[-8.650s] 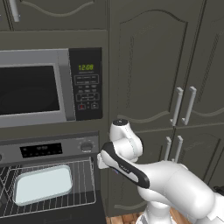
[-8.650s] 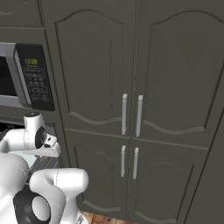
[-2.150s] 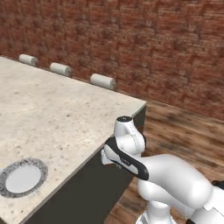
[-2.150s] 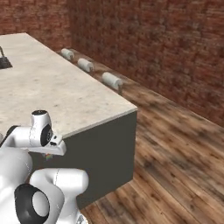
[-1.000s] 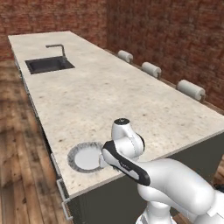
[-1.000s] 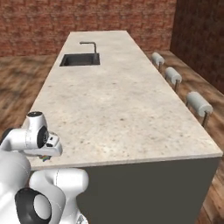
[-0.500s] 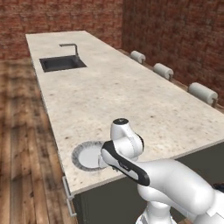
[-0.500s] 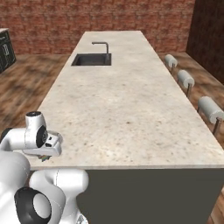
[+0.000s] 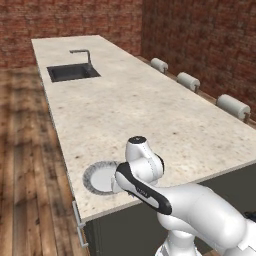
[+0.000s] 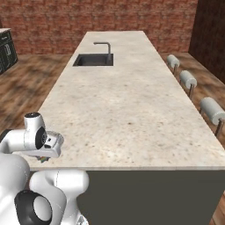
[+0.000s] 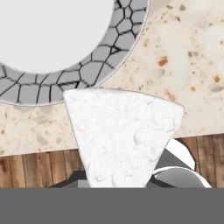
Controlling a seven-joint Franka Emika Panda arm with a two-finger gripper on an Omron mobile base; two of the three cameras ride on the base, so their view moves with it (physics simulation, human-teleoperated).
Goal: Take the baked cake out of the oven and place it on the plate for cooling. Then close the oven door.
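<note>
Near the front edge of the counter (image 9: 150, 115) you see the plate (image 9: 97, 177), white in the middle with a grey cracked-pattern rim, lying flat beside the arm's wrist. Seen from the hand camera, a white wedge-shaped piece of cake (image 11: 124, 135) sits just below the plate's rim, over the counter edge and the wood floor (image 11: 26, 168). You cannot tell whether the hand's fingers are pinching it, spread or pressed together; the wedge hides them. Far along the counter from the plate sit the sink (image 9: 73, 72) and its faucet (image 10: 104, 46). Three stools (image 10: 189, 79) line the counter's right side.
</note>
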